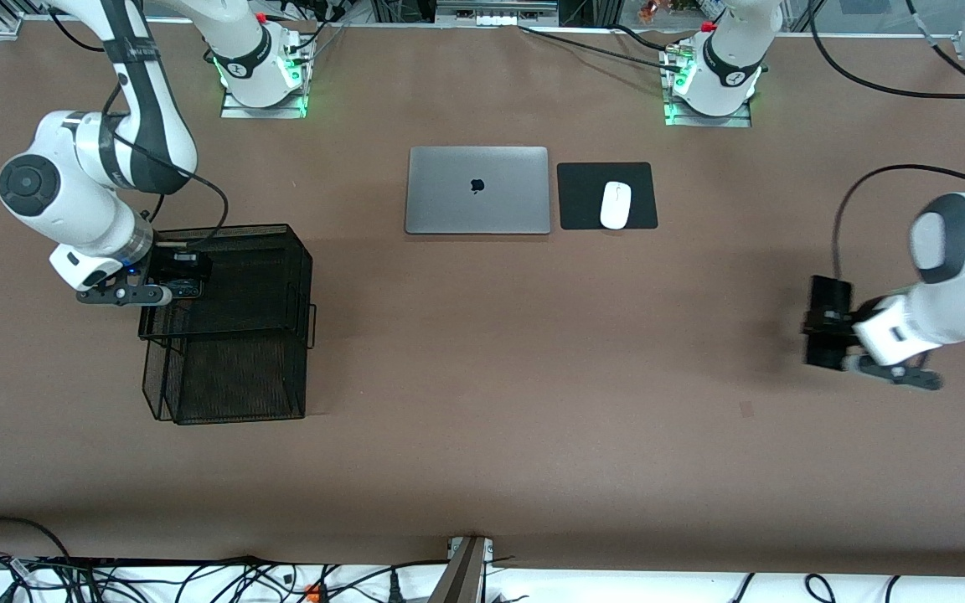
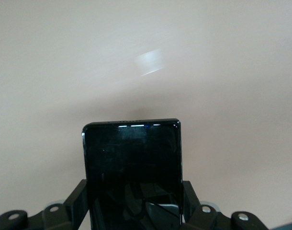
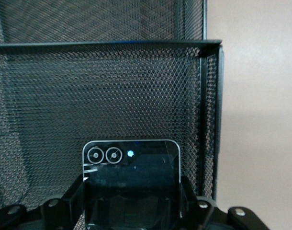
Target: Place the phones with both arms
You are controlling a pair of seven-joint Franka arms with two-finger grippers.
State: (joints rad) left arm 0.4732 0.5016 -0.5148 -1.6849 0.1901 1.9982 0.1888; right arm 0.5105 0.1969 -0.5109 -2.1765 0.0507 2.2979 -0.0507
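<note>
Brown covering is spread over the whole table. Nearest the front camera, toward the right arm's end, a black mesh tray of two tiers is stood, the lower tier drawn out nearer the camera than the upper one. The right gripper is held over the upper tier's edge. Its fingers are closed on the sides of a squarish black phone; two ringed lenses and a small lit dot are seen along the phone's top edge in the right wrist view, with the tray's mesh wall directly past it.

Toward the left arm's end, the left gripper is held over bare table. A second black phone is clamped between its fingers, gripped by the long edges with its upper end standing free; its dark glass face is shown in the left wrist view, with only plain table surface around it.

Farther from the camera, mid-table, a closed grey laptop is laid flat. Just beside it, toward the left arm's end, a black pad is placed with a white mouse on it. Farthest off, the two arm bases are mounted along the table's edge.
</note>
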